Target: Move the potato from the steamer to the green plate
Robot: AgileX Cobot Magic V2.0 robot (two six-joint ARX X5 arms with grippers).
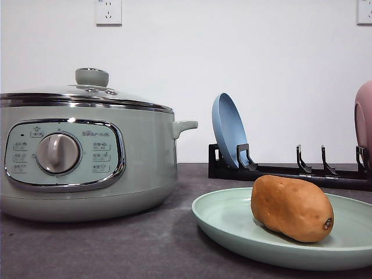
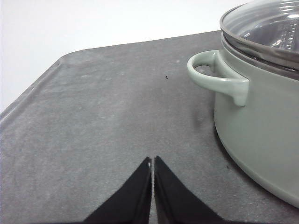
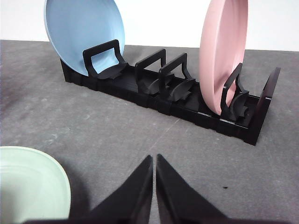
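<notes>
Oval matte potato (image 1: 292, 208) on round green plate (image 1: 232, 224), L tool (image 2: 153, 161) & R tool (image 3: 154, 158) clenched empty

Orange-brown potato (image 1: 292, 207); mint green plate (image 1: 232, 228); sage steamer (image 1: 145, 163); blue plate (image 1: 228, 129); pink plate (image 3: 223, 56).

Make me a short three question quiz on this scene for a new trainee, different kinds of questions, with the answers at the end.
1. True or false: the potato lies on the green plate.
2. Which plate stands in the black rack nearest the steamer? A. the pink plate B. the blue plate C. a white plate
3. Fill in: the steamer's glass lid is ___ the pot, and both the left gripper and the right gripper are ___.

Key
1. True.
2. B.
3. On; shut, with nothing between the fingers.
</notes>
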